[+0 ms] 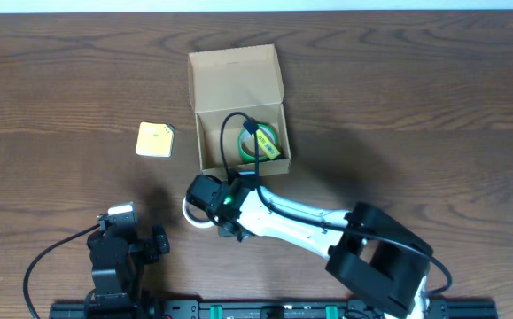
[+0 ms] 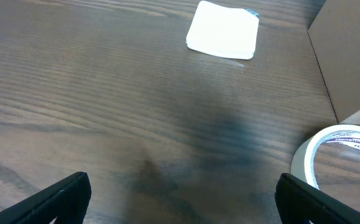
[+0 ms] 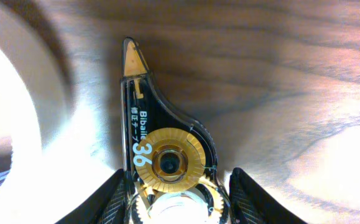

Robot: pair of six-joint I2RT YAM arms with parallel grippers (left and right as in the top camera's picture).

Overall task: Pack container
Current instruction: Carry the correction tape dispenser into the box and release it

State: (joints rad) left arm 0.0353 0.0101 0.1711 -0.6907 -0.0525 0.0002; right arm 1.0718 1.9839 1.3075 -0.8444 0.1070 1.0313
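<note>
One tan cardboard box [image 1: 236, 80], lid up | R claw [image 3: 173, 199] grips black correction-tape dispenser [image 3: 161, 155] | L claw [image 2: 180, 199] open

You have a dark wood-grain table [image 1: 433, 80] under everything. On it, to the left, lies a small yellow square pad [image 1: 155, 139], flat and well apart from the other loose items; in the left wrist view it looks pale, with one bluish corner. A white tape roll [image 2: 338, 155] with purple lettering sits at that view's right edge, partly cut off. You can see a green tape roll [image 1: 265, 142] with a yellow item lying across it and a looped black cable [image 1: 229, 124]. The right wrist view shows a correction tape dispenser [image 3: 161, 155], black with a gold wheel, marked "36"
</note>
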